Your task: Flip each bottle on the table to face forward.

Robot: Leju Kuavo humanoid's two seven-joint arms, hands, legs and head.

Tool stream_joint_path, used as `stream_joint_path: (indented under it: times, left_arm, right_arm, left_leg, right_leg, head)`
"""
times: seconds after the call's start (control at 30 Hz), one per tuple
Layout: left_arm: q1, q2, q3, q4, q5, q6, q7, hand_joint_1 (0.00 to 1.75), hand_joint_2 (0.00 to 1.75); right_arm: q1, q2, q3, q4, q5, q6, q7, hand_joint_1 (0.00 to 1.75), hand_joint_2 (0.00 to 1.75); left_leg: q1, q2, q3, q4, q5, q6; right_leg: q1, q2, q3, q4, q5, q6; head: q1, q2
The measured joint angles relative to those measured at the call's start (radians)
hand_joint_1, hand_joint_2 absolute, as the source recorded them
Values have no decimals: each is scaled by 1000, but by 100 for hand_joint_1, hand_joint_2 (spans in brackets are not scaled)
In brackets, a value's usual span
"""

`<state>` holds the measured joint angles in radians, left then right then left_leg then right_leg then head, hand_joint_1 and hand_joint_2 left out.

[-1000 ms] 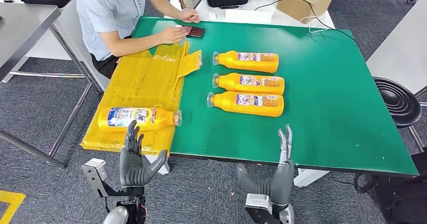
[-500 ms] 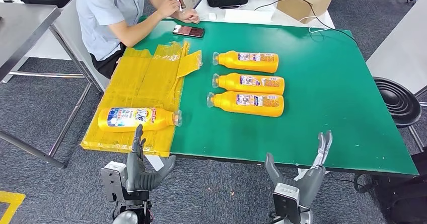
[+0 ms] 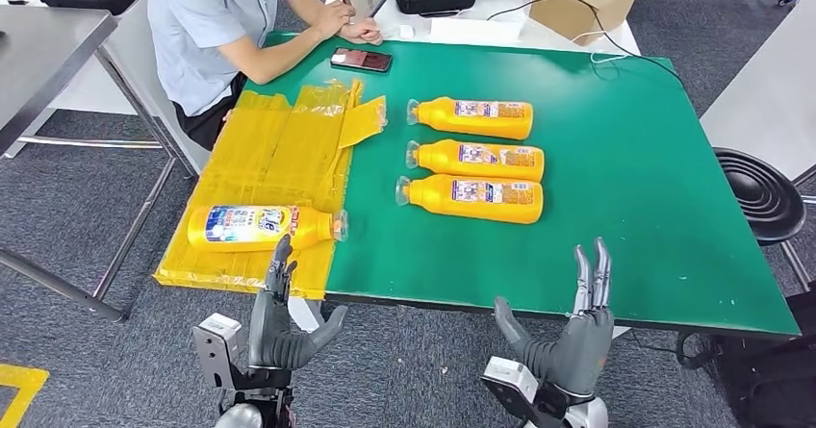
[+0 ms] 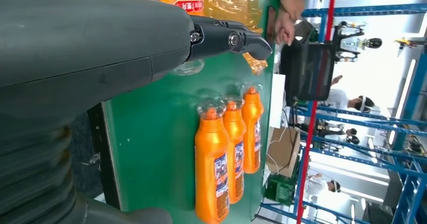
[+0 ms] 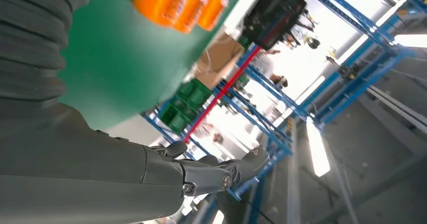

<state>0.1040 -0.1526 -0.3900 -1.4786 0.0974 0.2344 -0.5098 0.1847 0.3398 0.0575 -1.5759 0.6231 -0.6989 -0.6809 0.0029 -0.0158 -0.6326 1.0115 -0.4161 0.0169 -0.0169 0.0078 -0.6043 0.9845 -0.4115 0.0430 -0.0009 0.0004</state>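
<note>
While three orange bottles (image 3: 472,158) lie side by side near the middle of the green surface (image 3: 625,197), caps toward your left, a fourth bottle (image 3: 266,226) rests on the yellow plastic sheet (image 3: 274,159) at the near left edge. Your left hand (image 3: 276,324) hovers just in front of that bottle, fingers (image 3: 280,266) released and holding nothing. Your right hand (image 3: 573,337) hangs at the near edge, likewise released. A person (image 3: 216,29) sits at the far left corner.
</note>
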Motion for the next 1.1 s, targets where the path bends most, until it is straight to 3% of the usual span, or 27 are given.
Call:
stream_joint_path:
  times: [0.17,0.63,0.8,1.1]
  left_arm:
    - [1,6,-6,-10,-77,17,-13,0,175]
    - [1,16,-50,-12,-92,32,-15,0,175]
    - [-6,16,-59,-9,-93,46,-16,0,175]
    - [-9,16,-58,-5,-82,69,-16,0,175]
  right_arm:
    - [-6,-5,19,59,-118,0,0,0,175]
    - [-32,-17,37,123,-73,0,13,0,175]
    - [-60,-39,67,138,-181,0,36,0,175]
    - [-71,-59,120,175,-250,0,37,0,175]
  left_leg:
    - [0,0,0,0,0,0]
    - [0,0,0,0,0,0]
    - [0,0,0,0,0,0]
    - [0,0,0,0,0,0]
  right_leg:
    - [0,0,0,0,0,0]
    - [0,0,0,0,0,0]
    - [0,0,0,0,0,0]
    - [0,0,0,0,0,0]
  head:
    - [0,0]
    - [0,0]
    - [0,0]
    - [0,0]
